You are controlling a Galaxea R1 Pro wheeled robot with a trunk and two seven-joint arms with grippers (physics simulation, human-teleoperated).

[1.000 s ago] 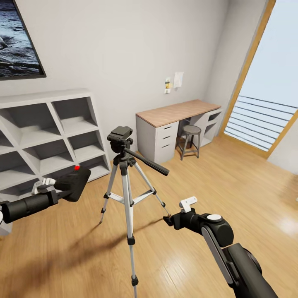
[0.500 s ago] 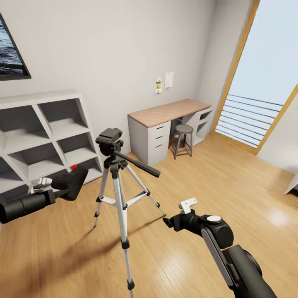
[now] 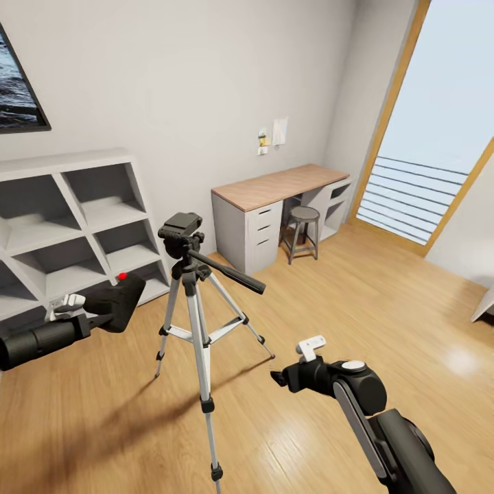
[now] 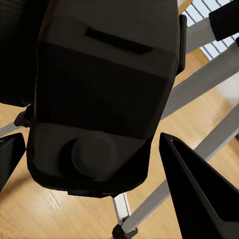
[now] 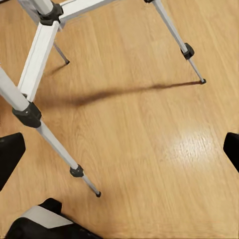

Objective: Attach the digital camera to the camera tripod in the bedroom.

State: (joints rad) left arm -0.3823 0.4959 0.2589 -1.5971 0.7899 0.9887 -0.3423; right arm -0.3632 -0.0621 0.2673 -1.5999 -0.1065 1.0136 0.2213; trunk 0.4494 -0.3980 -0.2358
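Note:
The digital camera (image 3: 118, 302), a matte-black box with a red button on top, is held in the air by my left gripper (image 3: 103, 312), which is shut on it. It hangs left of the camera tripod (image 3: 199, 322) and a little below the tripod's black head (image 3: 180, 228). In the left wrist view the digital camera (image 4: 104, 89) sits between both fingers (image 4: 199, 194), with silver tripod legs behind it. My right gripper (image 3: 278, 377) is open and low, to the right of the tripod. Its wrist view looks down on the tripod legs (image 5: 35, 74) and the floor.
White cube shelves (image 3: 82, 219) stand against the wall at the left, close behind my left arm. A desk (image 3: 281, 186) with a stool (image 3: 302, 231) is at the back, beside a tall wood-framed window (image 3: 412, 137). Light wood floor (image 3: 357, 302) stretches away to the right of the tripod.
The head view swung to the right early on, shifting the whole picture left. Since then my right gripper has sunk slightly. The camera stays in my left gripper.

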